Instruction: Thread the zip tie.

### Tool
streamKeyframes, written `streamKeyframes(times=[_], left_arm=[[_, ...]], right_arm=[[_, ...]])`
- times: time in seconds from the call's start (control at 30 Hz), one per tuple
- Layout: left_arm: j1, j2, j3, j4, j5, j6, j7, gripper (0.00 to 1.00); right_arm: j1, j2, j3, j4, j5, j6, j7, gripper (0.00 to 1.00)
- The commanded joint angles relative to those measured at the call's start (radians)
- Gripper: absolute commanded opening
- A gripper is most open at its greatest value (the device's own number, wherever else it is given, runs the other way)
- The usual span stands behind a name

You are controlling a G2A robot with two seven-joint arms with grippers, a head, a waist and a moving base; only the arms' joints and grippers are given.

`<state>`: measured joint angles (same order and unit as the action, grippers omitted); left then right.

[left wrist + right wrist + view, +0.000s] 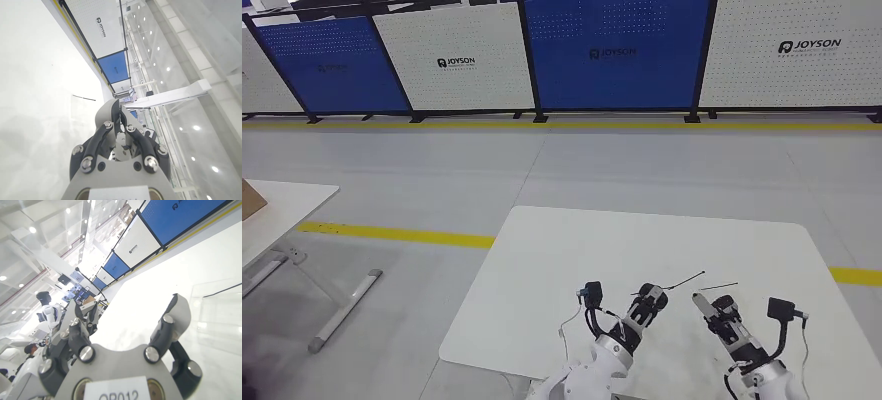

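My left gripper (650, 297) (119, 107) hovers over the near part of the white table (642, 240), shut on one end of a thin black zip tie (683, 281) (138, 108) that sticks out past its fingertips. That gripper and its zip tie (88, 280) also appear in the right wrist view. A second black zip tie (720, 287) (84, 98) (221, 292) lies flat on the table, just beyond my right gripper (711, 302) (124, 302), which is open with nothing between its fingers.
A faint clear rectangular outline (196, 289) lies on the table around the second zip tie. The table's left edge (477, 290) drops to the floor. Another white table (282, 215) stands far left. Blue and white partition panels (612, 55) line the back.
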<state>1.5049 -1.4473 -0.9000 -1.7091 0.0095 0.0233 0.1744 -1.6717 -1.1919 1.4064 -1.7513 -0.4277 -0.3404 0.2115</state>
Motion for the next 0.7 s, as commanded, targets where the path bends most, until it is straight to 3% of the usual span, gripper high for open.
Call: streamKeyframes(times=[0.0, 0.07, 0.3, 0.43, 0.67], left_arm=[[0.005, 0.003, -0.02, -0.008, -0.029, 0.001, -0.021, 0.0], [0.005, 0.003, -0.02, -0.008, -0.029, 0.001, -0.021, 0.0], [0.005, 0.003, -0.02, -0.008, -0.029, 0.001, -0.021, 0.0], [0.006, 0.003, -0.016, -0.011, -0.03, -0.001, -0.026, 0.0], [0.016, 0.008, -0.024, -0.039, -0.058, 0.004, -0.069, 0.0]], right_arm=[[-0.003, 0.005, 0.01, -0.006, -0.054, 0.0, 0.006, 1.0], [-0.003, 0.008, 0.018, -0.003, -0.105, 0.013, 0.012, 1.0], [-0.004, 0.008, 0.018, -0.004, -0.107, 0.016, 0.009, 1.0], [0.001, 0.006, -0.018, -0.003, -0.27, 0.018, -0.056, 1.0], [0.023, 0.017, -0.033, 0.044, -0.372, 0.0, -0.08, 1.0]])
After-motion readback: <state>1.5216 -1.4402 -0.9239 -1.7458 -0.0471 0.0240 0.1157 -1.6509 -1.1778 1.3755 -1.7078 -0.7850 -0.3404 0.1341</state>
